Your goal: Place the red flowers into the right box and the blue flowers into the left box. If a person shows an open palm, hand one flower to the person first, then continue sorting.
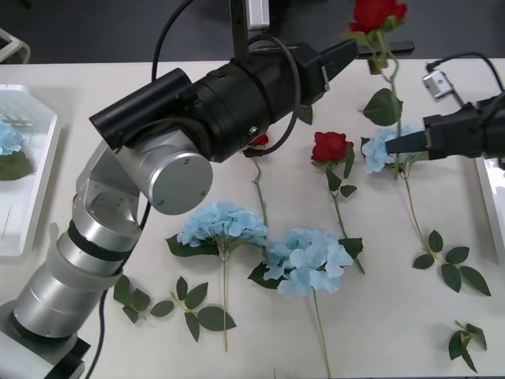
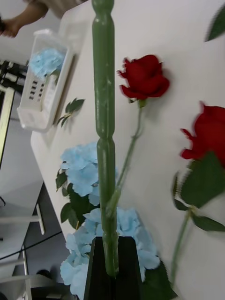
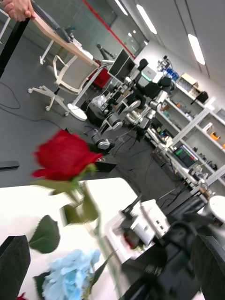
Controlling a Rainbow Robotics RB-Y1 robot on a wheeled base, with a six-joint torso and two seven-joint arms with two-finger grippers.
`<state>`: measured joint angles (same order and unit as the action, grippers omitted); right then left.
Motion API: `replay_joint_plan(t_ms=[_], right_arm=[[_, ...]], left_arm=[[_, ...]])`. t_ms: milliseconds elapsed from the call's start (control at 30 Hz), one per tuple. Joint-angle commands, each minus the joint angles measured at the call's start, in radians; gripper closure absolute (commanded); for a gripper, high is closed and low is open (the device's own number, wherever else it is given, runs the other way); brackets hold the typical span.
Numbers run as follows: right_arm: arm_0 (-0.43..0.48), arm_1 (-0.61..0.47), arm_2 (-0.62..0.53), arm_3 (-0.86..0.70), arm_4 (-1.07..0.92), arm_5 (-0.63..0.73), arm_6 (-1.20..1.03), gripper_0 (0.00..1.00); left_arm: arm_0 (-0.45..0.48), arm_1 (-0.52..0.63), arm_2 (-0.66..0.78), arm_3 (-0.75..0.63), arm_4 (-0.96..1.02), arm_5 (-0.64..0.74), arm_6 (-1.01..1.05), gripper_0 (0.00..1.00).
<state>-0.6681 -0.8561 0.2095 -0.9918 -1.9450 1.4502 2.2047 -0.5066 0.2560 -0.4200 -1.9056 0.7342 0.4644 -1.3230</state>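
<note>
My right gripper (image 1: 401, 145) (image 2: 111, 269) is shut on the green stem (image 2: 105, 117) of a red flower, whose bloom (image 1: 377, 12) (image 3: 65, 154) stands raised at the far side of the table. My left gripper (image 1: 368, 50) reaches across to that bloom and is open, the stem still beyond its fingertips. More red flowers (image 1: 330, 146) (image 2: 143, 77) and blue flowers (image 1: 223, 223) (image 1: 308, 257) (image 2: 84, 168) lie on the table. One blue flower (image 1: 381, 151) lies right under my right gripper. The left box (image 1: 31, 205) (image 2: 42, 89) holds a blue flower (image 1: 8, 138). The right box (image 1: 493, 197) shows at the right edge.
My left arm's bulky forearm (image 1: 205, 110) spans the table's middle and covers part of a red flower (image 1: 258, 142). Loose green leaf sprigs (image 1: 189, 304) (image 1: 446, 264) lie near the front edge. A cable and connector (image 1: 436, 81) hang near my right arm.
</note>
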Motion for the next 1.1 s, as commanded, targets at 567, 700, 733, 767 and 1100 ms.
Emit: replay_joint_plan(t_ms=[567,700,733,767,1100], right_arm=[[0.002,-0.367,-0.041,0.461,0.385,-0.065,-0.042,1.0],[0.002,-0.356,-0.039,0.499,0.488,-0.12,-0.03,1.0],[0.004,-0.345,-0.038,0.509,0.512,-0.142,-0.03,1.0],[0.007,-0.339,-0.038,0.513,0.526,-0.159,-0.03,1.0],[0.136,-0.23,-0.025,0.49,0.598,-0.445,-0.025,1.0]], left_arm=[[0.172,0.358,0.645,-0.204,0.534,0.757,-0.044,0.0],[0.189,0.39,0.759,-0.069,0.671,0.841,-0.213,0.0],[0.187,0.399,0.784,-0.023,0.7,0.866,-0.266,0.0],[0.189,0.404,0.796,0.004,0.714,0.876,-0.298,0.0],[0.192,0.494,0.917,0.376,0.827,0.97,-0.71,0.0]])
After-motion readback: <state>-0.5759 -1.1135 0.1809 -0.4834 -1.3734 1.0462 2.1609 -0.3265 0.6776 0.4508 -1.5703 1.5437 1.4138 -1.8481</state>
